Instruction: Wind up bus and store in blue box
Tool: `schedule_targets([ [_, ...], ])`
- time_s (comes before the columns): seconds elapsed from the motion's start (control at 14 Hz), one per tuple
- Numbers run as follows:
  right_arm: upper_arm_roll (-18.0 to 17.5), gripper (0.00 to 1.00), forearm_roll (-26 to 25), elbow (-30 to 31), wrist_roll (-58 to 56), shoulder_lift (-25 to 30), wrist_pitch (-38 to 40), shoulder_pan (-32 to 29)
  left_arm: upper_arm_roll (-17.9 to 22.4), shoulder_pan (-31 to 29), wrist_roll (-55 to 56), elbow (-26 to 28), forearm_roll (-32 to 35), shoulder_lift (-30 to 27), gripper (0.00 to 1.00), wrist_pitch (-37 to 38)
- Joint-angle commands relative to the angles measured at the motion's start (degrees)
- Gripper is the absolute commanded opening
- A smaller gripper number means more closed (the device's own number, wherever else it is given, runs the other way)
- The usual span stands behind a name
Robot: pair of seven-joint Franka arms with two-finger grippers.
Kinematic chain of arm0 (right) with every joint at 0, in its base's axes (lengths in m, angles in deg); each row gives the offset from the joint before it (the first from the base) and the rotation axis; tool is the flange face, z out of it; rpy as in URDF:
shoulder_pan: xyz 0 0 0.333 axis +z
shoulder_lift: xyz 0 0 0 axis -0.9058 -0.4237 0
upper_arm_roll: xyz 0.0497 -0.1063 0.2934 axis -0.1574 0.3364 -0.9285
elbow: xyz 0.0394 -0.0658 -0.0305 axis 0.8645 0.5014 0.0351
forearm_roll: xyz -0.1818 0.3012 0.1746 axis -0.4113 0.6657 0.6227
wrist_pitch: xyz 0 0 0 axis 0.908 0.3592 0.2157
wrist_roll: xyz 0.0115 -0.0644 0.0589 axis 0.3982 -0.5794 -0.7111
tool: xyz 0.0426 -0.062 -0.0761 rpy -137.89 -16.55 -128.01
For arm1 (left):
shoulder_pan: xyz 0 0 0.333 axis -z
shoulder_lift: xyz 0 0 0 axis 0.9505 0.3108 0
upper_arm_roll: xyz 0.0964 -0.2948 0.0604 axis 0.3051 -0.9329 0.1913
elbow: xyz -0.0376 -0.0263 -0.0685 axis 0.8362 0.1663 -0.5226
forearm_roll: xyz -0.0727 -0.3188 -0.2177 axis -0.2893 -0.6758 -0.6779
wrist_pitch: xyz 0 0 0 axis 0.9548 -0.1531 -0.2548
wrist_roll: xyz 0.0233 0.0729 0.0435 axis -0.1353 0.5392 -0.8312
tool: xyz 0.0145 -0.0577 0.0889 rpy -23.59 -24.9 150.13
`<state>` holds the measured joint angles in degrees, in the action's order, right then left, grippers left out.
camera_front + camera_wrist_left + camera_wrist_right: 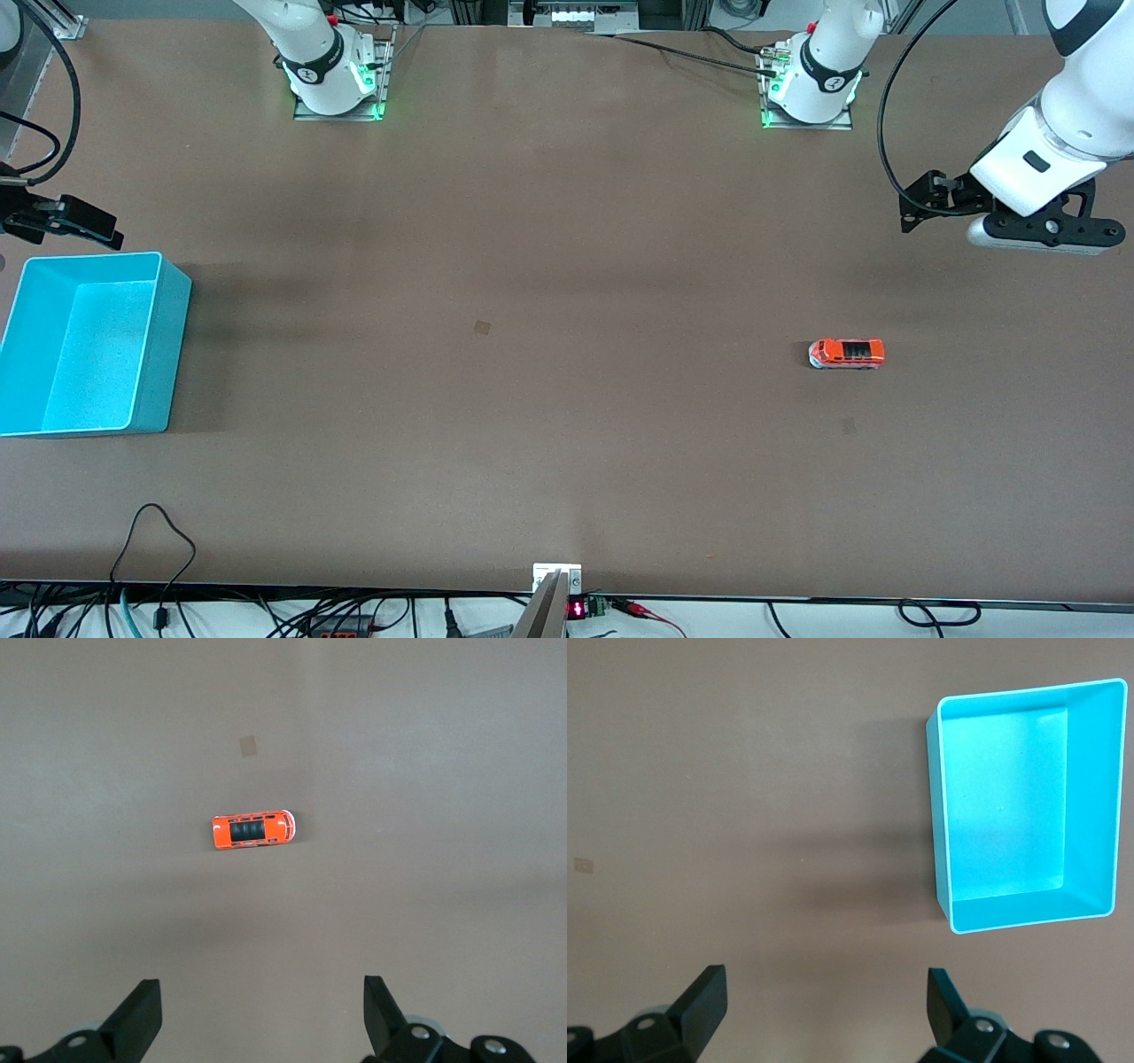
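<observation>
Bus (847, 353) untouched mid-table toward left arm's end, blue box (168, 354) at other edge; left gripper (263, 1023) and right gripper (827, 1019) hover agape, ready.

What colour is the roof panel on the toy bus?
Dark, nearly black, set in the orange bus body; the left wrist view shows it best.

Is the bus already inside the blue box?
No, the bus sits on the bare table toward the left arm's end, while the blue box at the right arm's end holds nothing.
</observation>
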<state>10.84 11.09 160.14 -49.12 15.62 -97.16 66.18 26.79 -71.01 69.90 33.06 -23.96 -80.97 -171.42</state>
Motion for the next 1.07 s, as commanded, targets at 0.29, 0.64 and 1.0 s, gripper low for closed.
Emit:
schedule_targets([
  [0.29,-0.23,1.0,1.12,-0.4,0.1,0.29,0.21,-0.11,-0.15,0.0,0.77,-2.19,-0.63,0.94,1.0,1.86],
  [0.64,-0.14,1.0,0.42,-0.4,0.01,-0.94,-0.05,-0.2,-0.15,0.08,0.51,-2.28,-0.63,1.38,1.0,3.61],
  [1.0,0.04,1.0,-0.2,-0.31,-0.08,-3.66,-0.67,-0.9,-0.24,0.78,-0.29,-2.28,-1.07,2.35,1.0,13.44],
])
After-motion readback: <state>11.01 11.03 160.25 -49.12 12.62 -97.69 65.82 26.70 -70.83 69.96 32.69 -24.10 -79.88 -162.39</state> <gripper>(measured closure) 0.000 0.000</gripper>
